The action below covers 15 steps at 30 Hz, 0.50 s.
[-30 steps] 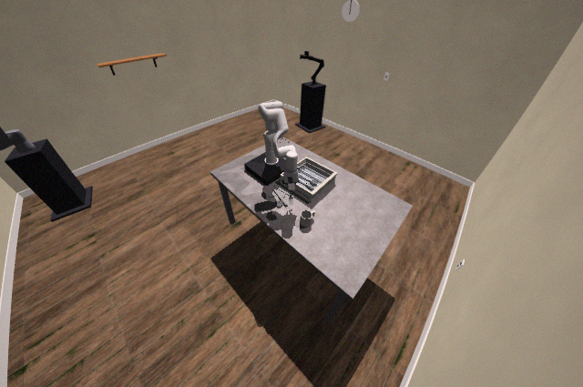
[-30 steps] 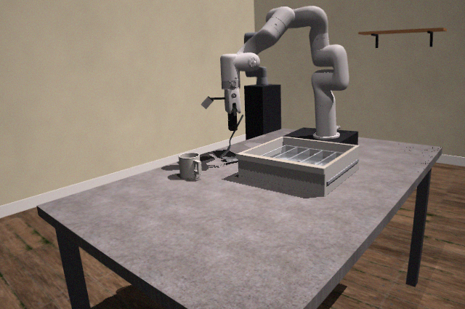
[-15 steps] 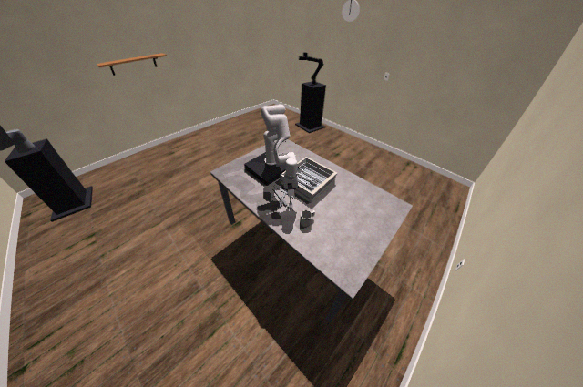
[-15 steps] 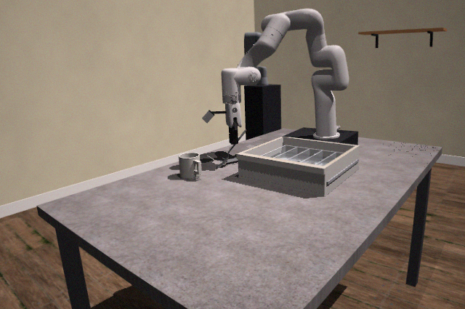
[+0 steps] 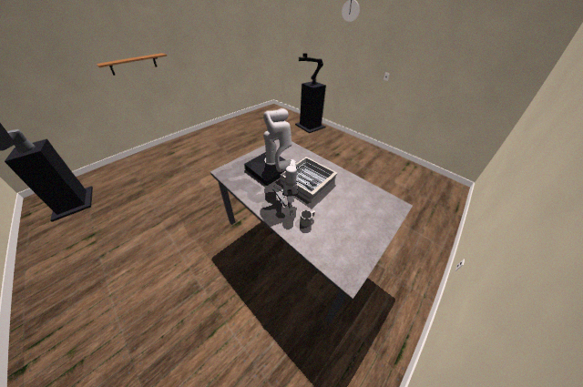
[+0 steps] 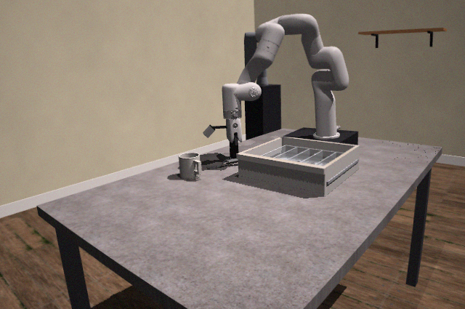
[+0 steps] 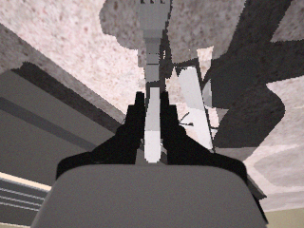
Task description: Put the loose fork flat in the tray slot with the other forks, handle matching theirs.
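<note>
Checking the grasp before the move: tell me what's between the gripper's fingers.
In the wrist view the gripper is shut on the fork handle, tines pointing away toward the counter. The handle's end shows between the fingers, just short of the gripper body.
</note>
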{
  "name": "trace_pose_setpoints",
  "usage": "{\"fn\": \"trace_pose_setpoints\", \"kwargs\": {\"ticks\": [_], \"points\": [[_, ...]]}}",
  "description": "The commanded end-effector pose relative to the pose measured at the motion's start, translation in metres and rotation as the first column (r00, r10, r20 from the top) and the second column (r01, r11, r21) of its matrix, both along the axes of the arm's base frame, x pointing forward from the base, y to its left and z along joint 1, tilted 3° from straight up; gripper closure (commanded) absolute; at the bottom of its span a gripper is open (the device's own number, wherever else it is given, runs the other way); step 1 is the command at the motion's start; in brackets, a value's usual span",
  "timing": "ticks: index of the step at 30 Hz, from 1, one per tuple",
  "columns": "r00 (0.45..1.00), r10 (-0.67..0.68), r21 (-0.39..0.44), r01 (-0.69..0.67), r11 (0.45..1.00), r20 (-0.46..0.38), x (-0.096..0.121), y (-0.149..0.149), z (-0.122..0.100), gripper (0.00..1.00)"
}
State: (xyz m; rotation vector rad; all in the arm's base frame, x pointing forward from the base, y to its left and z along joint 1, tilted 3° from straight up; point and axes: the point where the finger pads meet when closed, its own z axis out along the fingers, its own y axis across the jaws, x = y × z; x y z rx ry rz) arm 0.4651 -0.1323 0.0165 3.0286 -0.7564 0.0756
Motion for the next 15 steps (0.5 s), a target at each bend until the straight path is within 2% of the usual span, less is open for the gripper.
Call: {"fn": "trace_pose_setpoints", "kwargs": {"ticks": [1,14,15], "points": [[1.0,0.001,0.0,-0.001,1.0,0.007,0.0048,-0.0012,-0.016,0.94],[1.0,0.001,0.0,-0.001,1.0,0.007,0.0052,-0.0015,-0.0253,0.94],[1.0,0.001,0.0,-0.001,1.0,0.007,0.0052,-0.0015,-0.0253,0.0]]}}
